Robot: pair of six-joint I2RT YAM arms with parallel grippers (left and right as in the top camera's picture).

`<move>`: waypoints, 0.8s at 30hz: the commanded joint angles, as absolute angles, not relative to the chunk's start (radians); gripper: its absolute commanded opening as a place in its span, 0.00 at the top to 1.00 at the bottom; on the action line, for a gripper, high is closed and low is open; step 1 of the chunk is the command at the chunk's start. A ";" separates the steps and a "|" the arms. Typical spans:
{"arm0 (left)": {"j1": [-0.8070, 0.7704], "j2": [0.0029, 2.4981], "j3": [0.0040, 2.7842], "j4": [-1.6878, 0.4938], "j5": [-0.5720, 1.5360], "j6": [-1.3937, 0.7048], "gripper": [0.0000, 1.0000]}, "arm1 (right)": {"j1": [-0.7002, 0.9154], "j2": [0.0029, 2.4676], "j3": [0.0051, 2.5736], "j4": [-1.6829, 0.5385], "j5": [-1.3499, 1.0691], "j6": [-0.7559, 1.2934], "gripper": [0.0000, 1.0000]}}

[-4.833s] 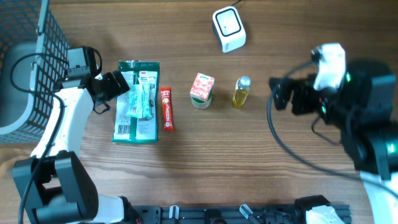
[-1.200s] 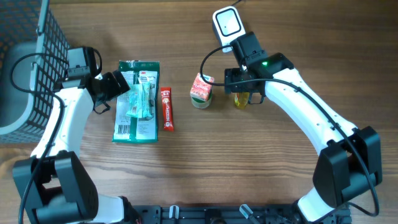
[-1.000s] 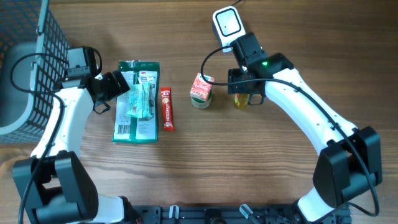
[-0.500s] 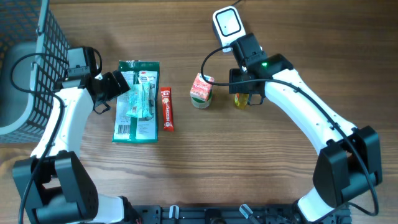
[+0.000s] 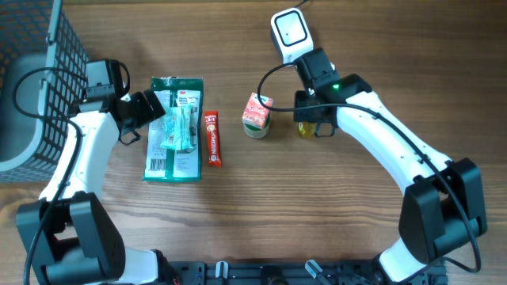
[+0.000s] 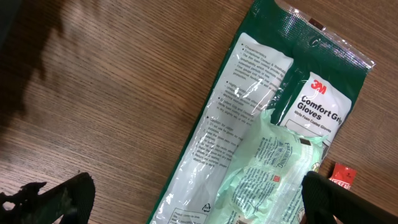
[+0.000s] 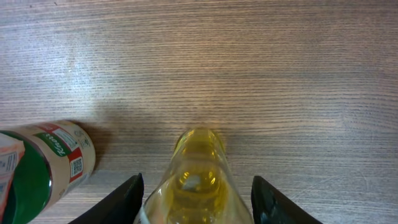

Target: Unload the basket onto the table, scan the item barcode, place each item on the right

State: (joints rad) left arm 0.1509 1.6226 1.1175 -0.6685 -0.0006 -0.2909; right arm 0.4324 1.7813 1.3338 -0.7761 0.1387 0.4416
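Note:
A small bottle of yellow liquid (image 7: 196, 180) stands on the wooden table between the jaws of my right gripper (image 7: 199, 202). The jaws stand close on either side of it, with a thin gap still showing on the right. From overhead the right gripper (image 5: 313, 119) covers most of the bottle (image 5: 305, 129). The white barcode scanner (image 5: 290, 33) sits just beyond it at the table's back. My left gripper (image 6: 199, 202) hangs wide open over a green glove package (image 6: 261, 143), holding nothing.
A small carton-wrapped can (image 5: 256, 115) stands left of the bottle, and shows in the right wrist view (image 7: 43, 162). A red stick pack (image 5: 213, 138) lies beside the glove package (image 5: 174, 131). A wire basket (image 5: 32, 79) fills the far left.
The right arm has come in from the far right onto the bottle, and its jaws have narrowed around it over the last second. The left arm has not moved.

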 commanded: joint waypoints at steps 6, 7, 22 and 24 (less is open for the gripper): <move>0.155 1.602 1.127 -0.665 0.007 -0.297 0.00 | 0.414 1.767 1.330 -0.741 0.073 0.447 0.41; 0.155 1.602 1.127 -0.665 0.007 -0.297 0.00 | 0.414 1.767 1.329 -0.741 0.073 0.447 0.41; 0.155 1.602 1.127 -0.665 0.007 -0.297 0.00 | 0.385 1.728 1.329 -0.788 0.064 0.419 0.67; 0.155 1.602 1.127 -0.665 0.007 -0.297 0.00 | 0.333 1.663 1.329 -0.801 -0.021 0.418 0.72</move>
